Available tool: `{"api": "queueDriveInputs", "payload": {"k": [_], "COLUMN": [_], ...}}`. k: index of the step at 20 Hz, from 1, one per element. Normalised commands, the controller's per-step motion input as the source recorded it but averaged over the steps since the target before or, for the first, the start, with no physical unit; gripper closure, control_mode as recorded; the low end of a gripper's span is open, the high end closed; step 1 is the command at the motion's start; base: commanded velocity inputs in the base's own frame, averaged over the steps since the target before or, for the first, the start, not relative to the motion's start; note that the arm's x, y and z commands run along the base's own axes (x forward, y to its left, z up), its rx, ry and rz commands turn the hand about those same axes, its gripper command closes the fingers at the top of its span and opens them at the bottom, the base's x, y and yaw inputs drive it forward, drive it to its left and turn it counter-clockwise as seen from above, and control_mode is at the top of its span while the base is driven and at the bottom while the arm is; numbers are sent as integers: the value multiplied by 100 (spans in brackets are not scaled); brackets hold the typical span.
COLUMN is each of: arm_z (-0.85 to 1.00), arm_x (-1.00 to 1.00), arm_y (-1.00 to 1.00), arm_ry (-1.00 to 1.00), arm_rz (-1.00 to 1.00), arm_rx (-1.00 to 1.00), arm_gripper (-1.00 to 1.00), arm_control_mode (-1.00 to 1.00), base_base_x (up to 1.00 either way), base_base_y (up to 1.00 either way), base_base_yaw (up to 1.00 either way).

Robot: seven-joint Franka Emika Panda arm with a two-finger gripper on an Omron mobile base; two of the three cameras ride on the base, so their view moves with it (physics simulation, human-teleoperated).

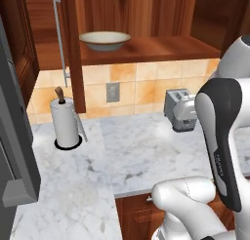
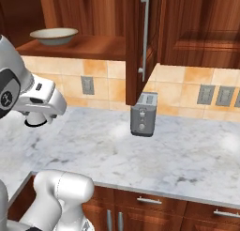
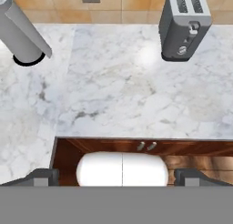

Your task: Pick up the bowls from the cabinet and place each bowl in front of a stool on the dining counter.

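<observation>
Resting on the cabinet (image 1: 146,49) shelf, cream bowl (image 1: 104,40), well apart from wide-open, empty fingers (image 3: 43,176).

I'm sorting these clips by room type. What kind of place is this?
A home kitchen, most likely: a toaster and a paper towel roll stand on a marble counter, and a bowl sits in a wooden wall cabinet.

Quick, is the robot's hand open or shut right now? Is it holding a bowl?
Two-finger gripper: open, holding nothing. The wide cream bowl sits on the wooden cabinet shelf.
</observation>
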Motion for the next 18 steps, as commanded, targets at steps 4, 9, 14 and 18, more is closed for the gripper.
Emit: {"api": "queueDriveInputs", "payload": {"k": [4,9,14,18], "arm_z": [24,72,72,57], "arm_x": [4,0,5,26], "arm_y": [28,15,8,17], "arm_ry": [2,0,0,0], "arm_rz": [0,0,-3,-7], "arm_rx": [7,24,29,20], "arm_gripper": [-100,-100,-100,-100], "arm_control_mode": [-100,-100,-100,-100], "base_base_x": [0,0,0,0], "base_base_y": [0,0,0,0], "base_base_yaw": [0,0,0,0]}}
